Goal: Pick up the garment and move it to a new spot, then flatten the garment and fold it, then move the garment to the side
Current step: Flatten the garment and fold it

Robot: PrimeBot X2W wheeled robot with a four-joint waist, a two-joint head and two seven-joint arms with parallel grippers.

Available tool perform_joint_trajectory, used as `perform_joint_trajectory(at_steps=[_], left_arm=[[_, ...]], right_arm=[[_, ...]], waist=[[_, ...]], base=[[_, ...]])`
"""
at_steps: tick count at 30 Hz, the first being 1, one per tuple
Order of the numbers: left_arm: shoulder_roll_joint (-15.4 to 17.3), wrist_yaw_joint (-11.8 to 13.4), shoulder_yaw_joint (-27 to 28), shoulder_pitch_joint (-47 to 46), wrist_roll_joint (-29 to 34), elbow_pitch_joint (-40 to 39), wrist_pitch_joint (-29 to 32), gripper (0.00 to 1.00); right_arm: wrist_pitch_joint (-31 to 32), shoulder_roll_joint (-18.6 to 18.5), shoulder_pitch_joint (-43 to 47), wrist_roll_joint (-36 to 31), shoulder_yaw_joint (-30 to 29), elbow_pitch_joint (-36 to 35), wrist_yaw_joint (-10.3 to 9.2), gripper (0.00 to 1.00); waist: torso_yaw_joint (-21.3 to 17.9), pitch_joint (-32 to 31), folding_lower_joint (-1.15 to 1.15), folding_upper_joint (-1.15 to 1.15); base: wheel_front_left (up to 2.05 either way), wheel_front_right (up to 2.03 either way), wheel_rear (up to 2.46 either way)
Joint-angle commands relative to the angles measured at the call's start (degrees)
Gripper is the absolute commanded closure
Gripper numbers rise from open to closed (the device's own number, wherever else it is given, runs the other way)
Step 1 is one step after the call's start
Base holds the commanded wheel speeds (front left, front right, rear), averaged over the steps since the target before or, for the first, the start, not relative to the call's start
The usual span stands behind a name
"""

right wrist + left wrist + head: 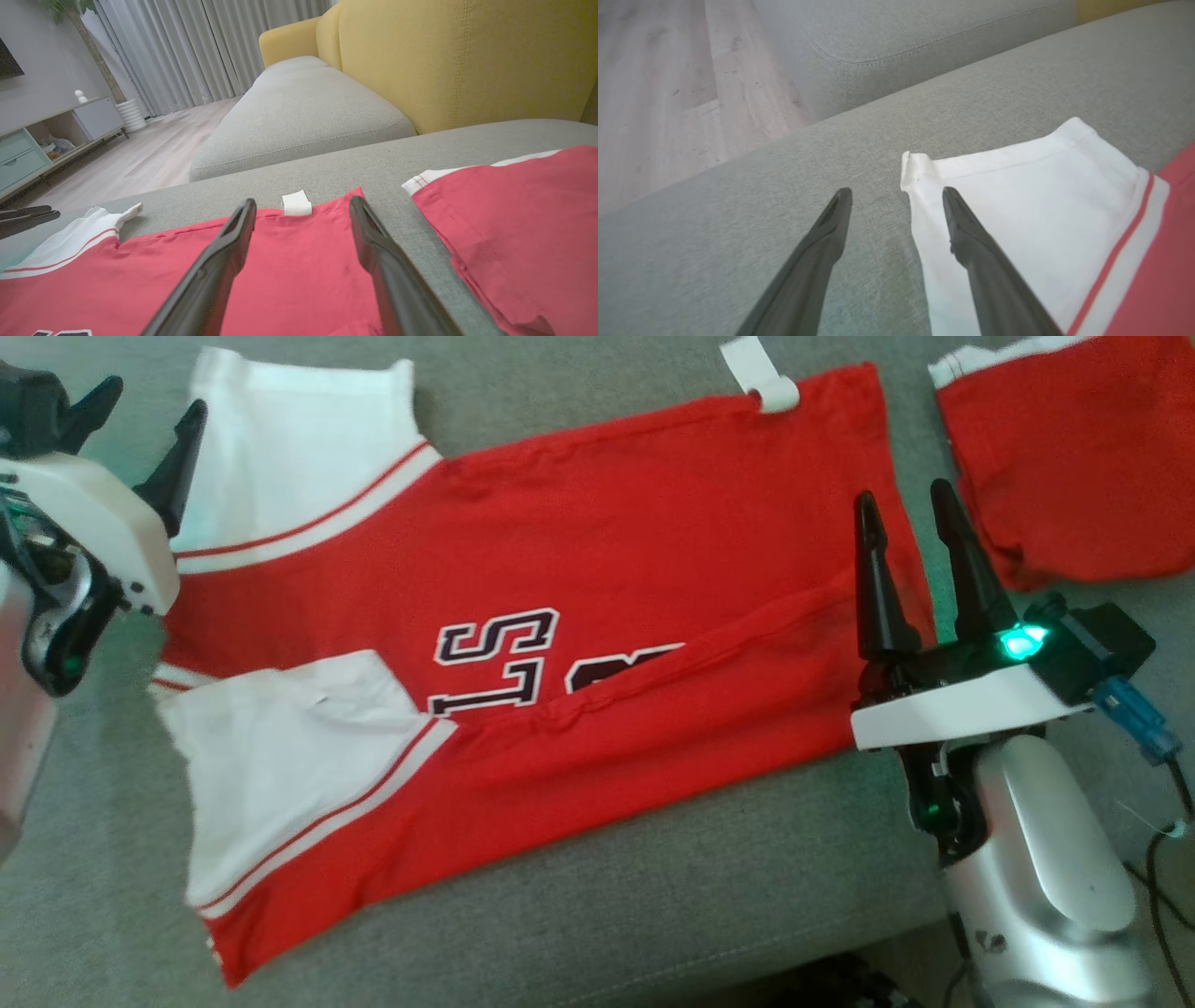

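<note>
Obs: the garment (579,523), a red jersey, lies spread on the grey sofa cushion (653,896) with its near long edge folded up over the lettering (495,658). Both hands are empty with fingers wide apart: the left hand (154,397) at the far white sleeve (299,448), the right hand (903,495) over the hem end. Judged thin, limp and light, likely to sag and crease if lifted at one point, so pinch the sleeve corner and hem corner together, through both layers.

The left jaws stand wide apart at the head view's upper left, fingers (177,457) pointing up. The right jaws gape equally at the right, atop a silver forearm (1046,859).
</note>
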Motion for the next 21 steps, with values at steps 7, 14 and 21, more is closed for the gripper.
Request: perform_joint_trajectory(at_steps=[7, 14, 21], left_arm=[[4.09, 0.11, -2.69, -7.18, -7.00, 1.68, 0.62, 0.00], [4.57, 0.10, -7.62, -9.89, -9.96, 4.61, 3.18, 0.00], [4.18, 0.10, -11.54, -10.41, -14.29, 3.35, 2.68, 1.00]], right_arm=[[-1.20, -0.16, -0.38, 0.53, 1.72, -1.76, -0.05, 0.00], [-1.48, -0.16, -0.36, 0.82, 1.22, -1.65, -0.05, 0.00], [-1.56, -0.16, -0.35, -0.18, 0.24, -0.44, -0.05, 0.00]], waist=[[-2.44, 3.67, -0.02, 0.00], [-2.98, 4.67, -0.02, 0.00], [-1.98, 4.02, -0.02, 0.00]], base=[[0.00, 0.00, 0.00], [0.00, 0.00, 0.00], [0.00, 0.00, 0.00]])
